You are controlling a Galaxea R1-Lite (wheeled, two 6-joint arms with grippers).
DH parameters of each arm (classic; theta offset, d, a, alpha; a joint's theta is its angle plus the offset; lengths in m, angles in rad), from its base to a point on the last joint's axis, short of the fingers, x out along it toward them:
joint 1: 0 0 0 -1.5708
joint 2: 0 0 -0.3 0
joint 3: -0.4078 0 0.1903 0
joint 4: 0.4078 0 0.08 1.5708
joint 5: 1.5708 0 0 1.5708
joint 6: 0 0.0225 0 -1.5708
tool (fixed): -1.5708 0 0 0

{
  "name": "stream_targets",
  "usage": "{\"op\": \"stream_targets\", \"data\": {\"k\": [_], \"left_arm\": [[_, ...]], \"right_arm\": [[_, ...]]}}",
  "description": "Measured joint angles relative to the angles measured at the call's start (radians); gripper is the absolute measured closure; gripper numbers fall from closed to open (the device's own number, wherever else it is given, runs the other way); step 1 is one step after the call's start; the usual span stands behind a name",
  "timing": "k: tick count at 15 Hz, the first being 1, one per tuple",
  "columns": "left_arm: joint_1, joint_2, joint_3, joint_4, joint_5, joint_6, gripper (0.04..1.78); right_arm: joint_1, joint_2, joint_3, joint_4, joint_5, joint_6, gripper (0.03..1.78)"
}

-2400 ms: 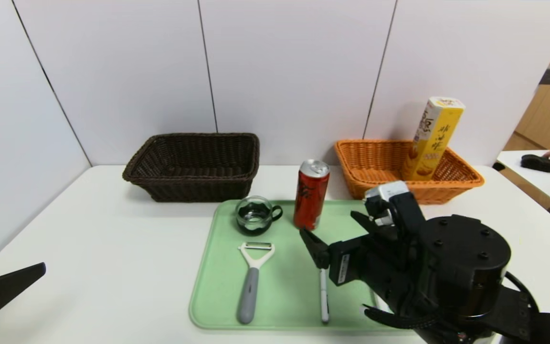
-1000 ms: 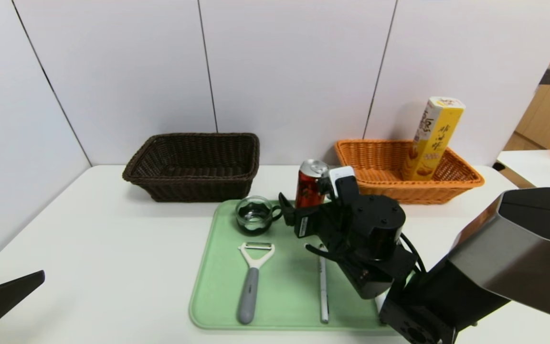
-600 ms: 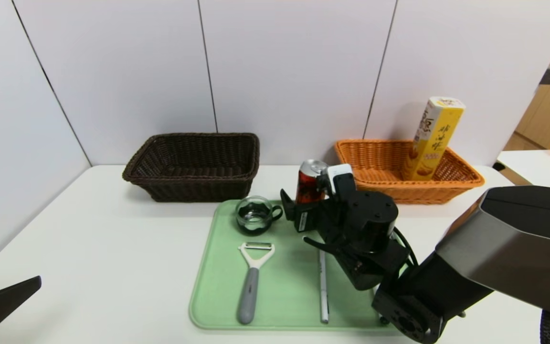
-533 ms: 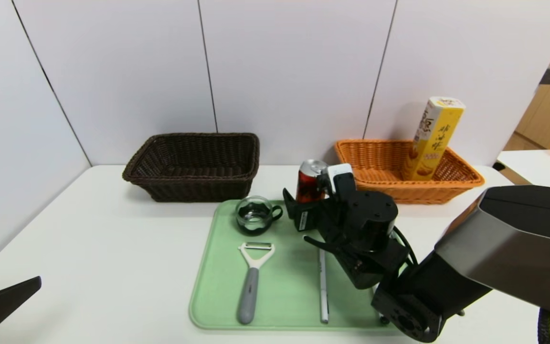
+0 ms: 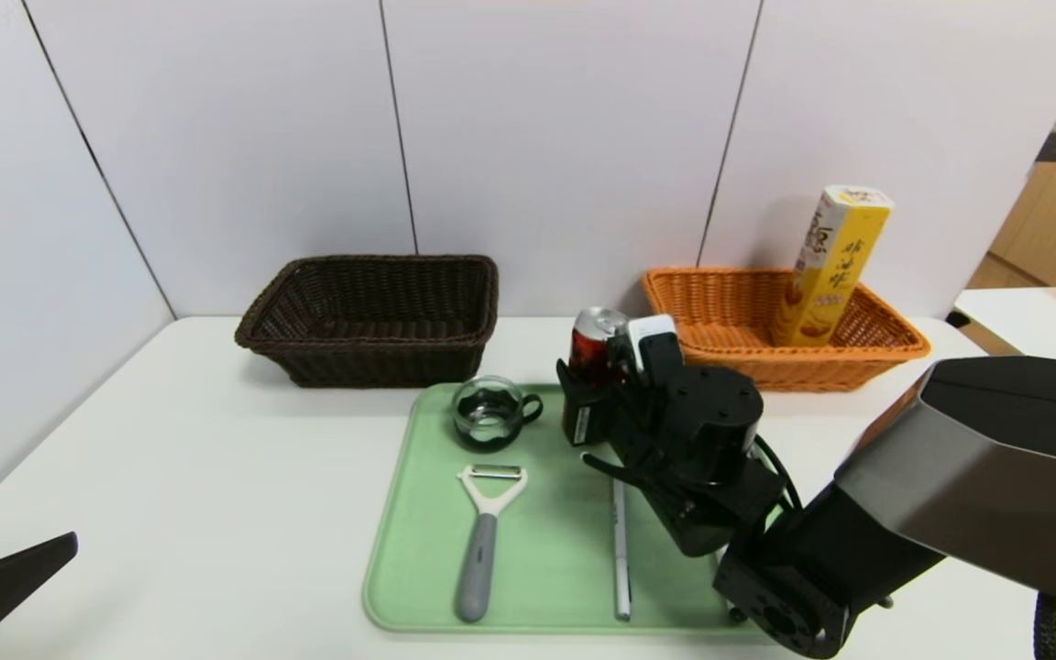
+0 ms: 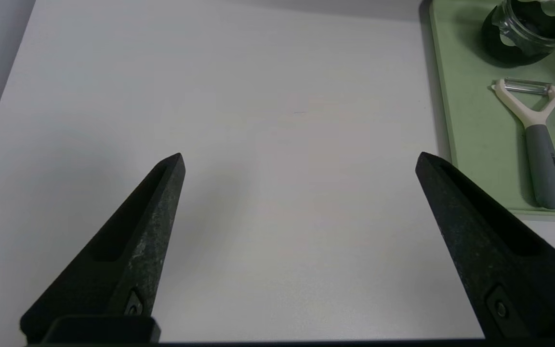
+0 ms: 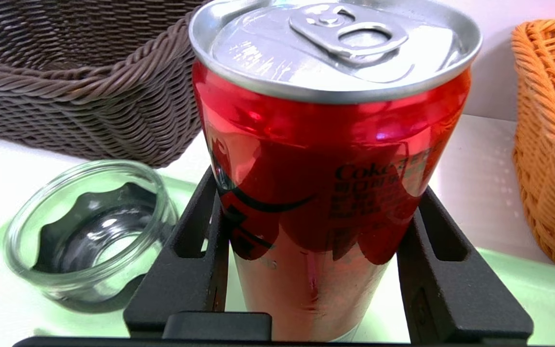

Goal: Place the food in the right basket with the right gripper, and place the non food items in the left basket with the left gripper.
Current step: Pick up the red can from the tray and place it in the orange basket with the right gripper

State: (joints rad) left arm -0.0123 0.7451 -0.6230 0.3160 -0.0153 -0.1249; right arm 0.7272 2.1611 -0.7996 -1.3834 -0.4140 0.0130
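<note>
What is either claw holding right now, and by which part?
The right claw is clamped on the red can, gripping its body at mid-height on both sides. The left claw is open over bare table, holding nothing.

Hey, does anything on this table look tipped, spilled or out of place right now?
Only the yellow snack box: it stands tilted inside the orange basket, leaning toward the wall instead of lying flat. The red can stands upright between the right end effector fingers; nothing looks spilled.
</note>
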Motion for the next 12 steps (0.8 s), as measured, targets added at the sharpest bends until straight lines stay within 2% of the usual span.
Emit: {"op": "stream_targets", "data": {"k": [3, 6, 9, 10, 12], "left_arm": [[0.000, 0.001, 0.002, 0.000, 0.000, 0.000, 0.13], [0.000, 0.002, 0.008, -0.001, -0.001, 0.000, 0.13], [0.000, 0.001, 0.026, -0.008, -0.002, 0.000, 0.13], [0.000, 0.001, 0.029, -0.008, -0.001, 0.000, 0.13], [0.000, 0.003, 0.029, -0.010, -0.001, 0.000, 0.13]], "right_arm": [[0.010, -0.044, -0.002, 0.045, 0.003, 0.000, 0.87], [0.013, -0.158, -0.039, 0.186, 0.004, 0.003, 0.88], [-0.020, -0.298, -0.193, 0.438, 0.019, 0.023, 0.88], [-0.049, -0.337, -0.260, 0.541, 0.034, 0.038, 0.88], [-0.149, -0.401, -0.377, 0.755, 0.085, 0.082, 0.88]]}}
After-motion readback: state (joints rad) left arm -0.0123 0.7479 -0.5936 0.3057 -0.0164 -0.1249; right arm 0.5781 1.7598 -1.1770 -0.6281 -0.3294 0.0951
